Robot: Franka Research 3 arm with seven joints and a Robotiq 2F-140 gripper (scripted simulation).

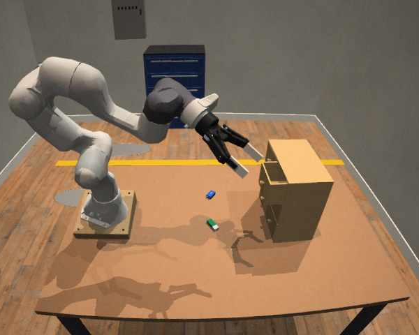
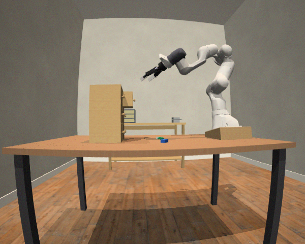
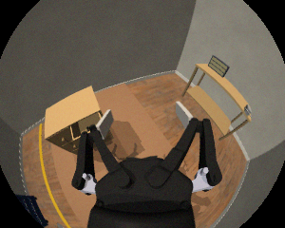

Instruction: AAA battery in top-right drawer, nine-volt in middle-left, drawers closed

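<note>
The small wooden chest stands upright. Its top-row right drawer is pulled partly out and looks level; the other drawers look in. A blue block, apparently the nine-volt battery, lies on the table. A green block with a white end lies nearer the top camera. The AAA battery is not visible; the open drawer's floor is partly hidden. My gripper is open and empty, tilted down, above and in front of the chest.
The table carries the arm's base, the chest and both small blocks. A blue cabinet and a workbench stand away from the table.
</note>
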